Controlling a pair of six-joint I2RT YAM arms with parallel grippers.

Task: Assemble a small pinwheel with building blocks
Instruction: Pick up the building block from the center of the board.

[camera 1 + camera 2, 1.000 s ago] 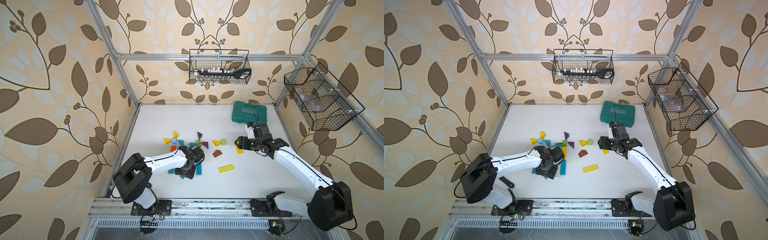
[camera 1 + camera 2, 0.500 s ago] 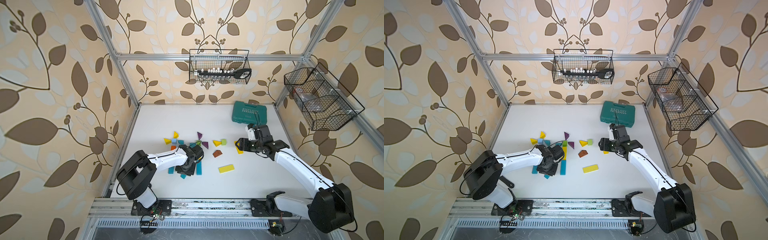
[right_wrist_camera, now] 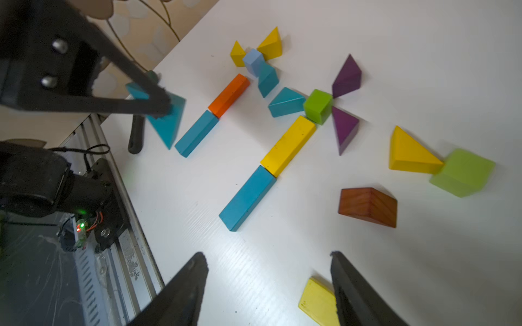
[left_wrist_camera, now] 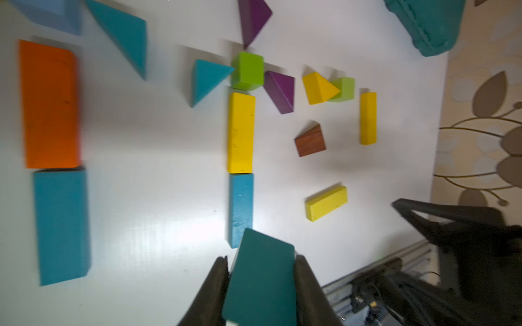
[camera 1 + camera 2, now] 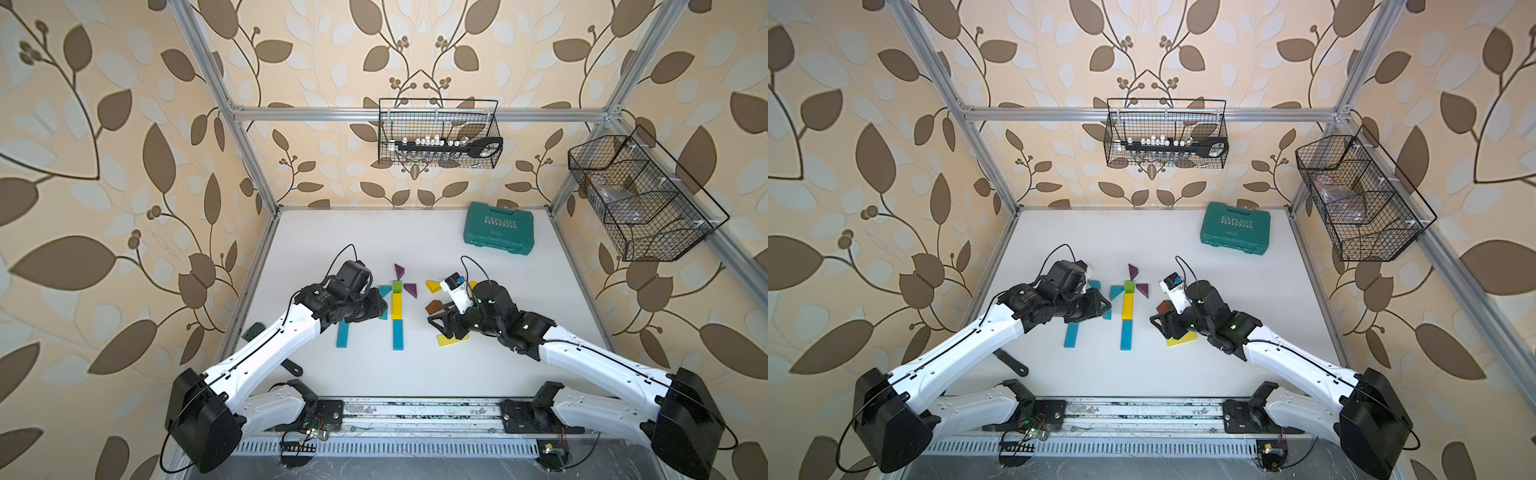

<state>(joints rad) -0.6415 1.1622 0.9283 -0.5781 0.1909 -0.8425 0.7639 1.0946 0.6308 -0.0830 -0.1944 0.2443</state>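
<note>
A teal wedge (image 4: 261,279), freshly pinched between the fingers of my left gripper (image 4: 261,261), hangs near the half-built pinwheel at mid-table. A second ago those jaws stood apart, low among the blocks. Now they press on the wedge's two flat faces, and it looks lifted, though how far I cannot tell. By my reading, that puts one more vane in hand.

The nearest figure has a green cube (image 4: 248,70) as its hub. Two purple wedges (image 4: 279,90) and a second teal wedge (image 4: 207,79) point into the hub. Its stem is a yellow bar (image 4: 241,132) butted end to end with a teal bar (image 4: 241,203). Beside it, a pale-blue cube (image 3: 252,63) touches two yellow wedges (image 3: 271,46) above an orange bar (image 3: 229,91).

My right gripper (image 3: 267,255) has swung toward the front of the table. It hovers with jaws spread and empty over a flat yellow block (image 3: 317,303), which one finger partly hides. I take that to be the next pick.

The blocks are solid, sharp-edged and matte, the bars flecked with small marks. Only the brown wedge (image 3: 367,206) shows wood grain. The white table (image 3: 423,84) is faintly ribbed and throws a soft glare. The moulded teal case (image 5: 498,228) sits well apart at the back.
</note>
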